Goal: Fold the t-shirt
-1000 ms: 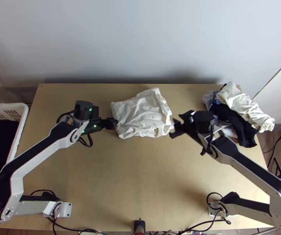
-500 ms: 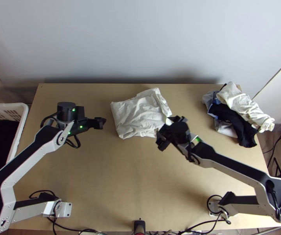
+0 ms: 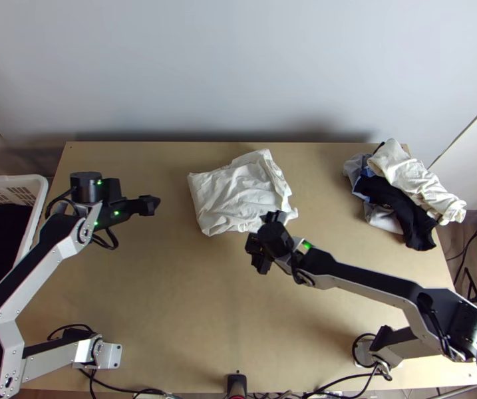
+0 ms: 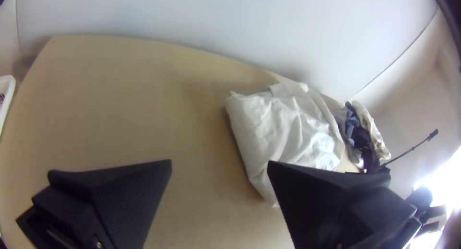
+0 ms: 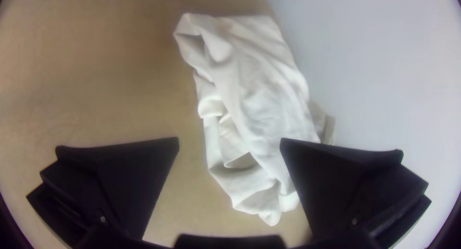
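Both open, right claw (image 5: pixel 229 140) near, left claw (image 4: pixel 219 163) farther, we are letting the folded shirt (image 3: pixel 238 193) lie, maybe saving its folds.

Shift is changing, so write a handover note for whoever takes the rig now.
Left gripper: jaws open, empty, off to the shirt's left.
Right gripper: jaws open, empty, by the shirt's near edge, toward its right corner.
Shirt: upper middle of the table; other clothes piled at the far right.
Done: shirt folded into a rough, wrinkled packet.
Left: probably just tidying the uneven right edge and smoothing, if wanted.
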`<state>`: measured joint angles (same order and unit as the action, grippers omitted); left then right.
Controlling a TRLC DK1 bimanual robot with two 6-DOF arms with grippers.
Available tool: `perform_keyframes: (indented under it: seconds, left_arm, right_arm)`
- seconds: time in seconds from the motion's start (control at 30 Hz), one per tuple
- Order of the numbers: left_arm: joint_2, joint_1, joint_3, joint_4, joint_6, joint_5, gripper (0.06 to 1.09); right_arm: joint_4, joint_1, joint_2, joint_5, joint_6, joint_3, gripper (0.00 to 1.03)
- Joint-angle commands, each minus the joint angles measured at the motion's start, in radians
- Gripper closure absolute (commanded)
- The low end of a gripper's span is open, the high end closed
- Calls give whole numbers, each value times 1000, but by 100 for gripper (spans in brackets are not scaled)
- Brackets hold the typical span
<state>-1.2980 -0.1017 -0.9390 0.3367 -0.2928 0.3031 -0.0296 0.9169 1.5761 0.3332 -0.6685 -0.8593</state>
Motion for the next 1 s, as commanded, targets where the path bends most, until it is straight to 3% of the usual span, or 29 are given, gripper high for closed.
perform_keyframes:
  seconds: [0.0,0.8,0.87,0.93,0.97]
  left_arm:
    - [9,71,0,16,14,45,12]
    - [45,229,16,64,84,154,12]
    - [45,232,20,74,95,157,12]
    - [46,231,28,90,107,162,12]
    - [48,232,32,90,109,163,12]
  right_arm:
    - [14,19,91,3,-36,-57,5]
    - [-38,-61,412,3,-54,-285,7]
    - [-41,-66,427,3,-54,-307,16]
    - [-44,-78,449,3,-56,-333,17]
    - [-44,-87,461,4,-60,-339,22]
